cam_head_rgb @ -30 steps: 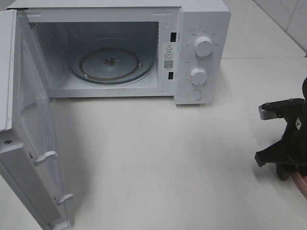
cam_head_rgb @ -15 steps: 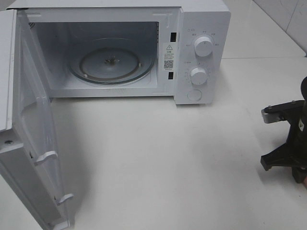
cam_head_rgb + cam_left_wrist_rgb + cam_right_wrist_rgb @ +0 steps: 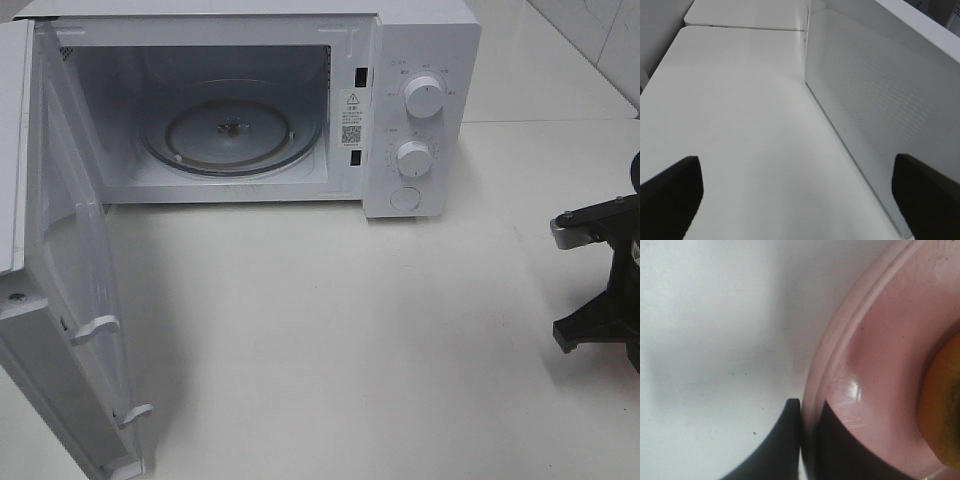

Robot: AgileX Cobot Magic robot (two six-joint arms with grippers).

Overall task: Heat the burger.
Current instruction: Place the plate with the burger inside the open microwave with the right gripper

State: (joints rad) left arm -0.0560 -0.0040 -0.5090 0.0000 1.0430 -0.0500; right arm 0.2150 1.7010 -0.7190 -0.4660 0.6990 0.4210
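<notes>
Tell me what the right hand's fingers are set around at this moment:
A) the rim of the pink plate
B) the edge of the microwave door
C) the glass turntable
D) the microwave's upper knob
A: the right wrist view shows the right hand with one dark finger on each side of the rim of the pink plate, close against it.

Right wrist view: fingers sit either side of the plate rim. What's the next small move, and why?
Probably a slight lift of the pink plate off the table. The right gripper looks pinched on its rim, the burger rides on it, and the microwave stands with its door open, ready to receive it.
</notes>
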